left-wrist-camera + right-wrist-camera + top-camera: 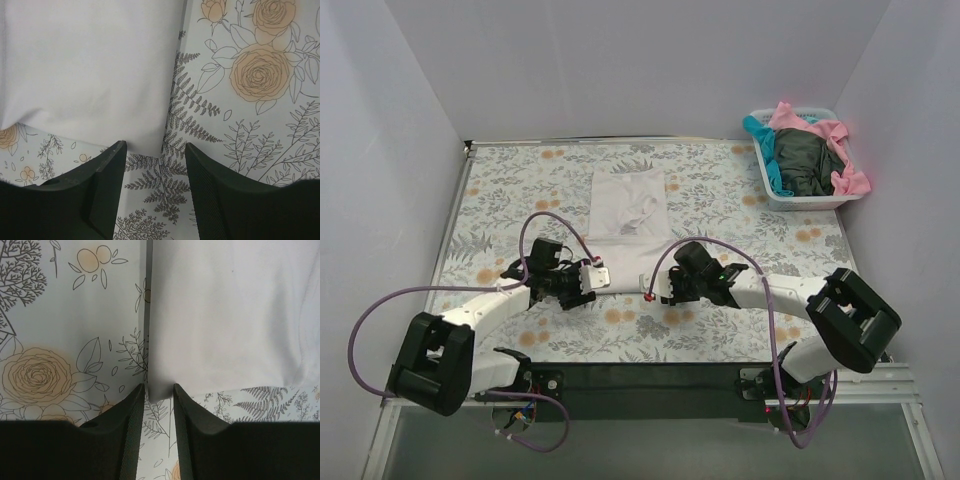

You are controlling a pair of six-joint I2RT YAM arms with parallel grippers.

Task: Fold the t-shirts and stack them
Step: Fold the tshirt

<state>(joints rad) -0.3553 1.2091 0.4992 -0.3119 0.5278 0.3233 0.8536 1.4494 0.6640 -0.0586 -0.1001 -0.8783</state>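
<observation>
Fern-printed sheet (260,150) fills both wrist views, white t-shirt (90,65) cropped; left gripper (155,146) gapes, right gripper (158,386) barely parted at its hem

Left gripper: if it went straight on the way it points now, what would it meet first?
The white t-shirt: its near corner lies just ahead of the open left gripper, on the printed sheet. Height above the cloth is unclear, so it might pass over it.
</observation>
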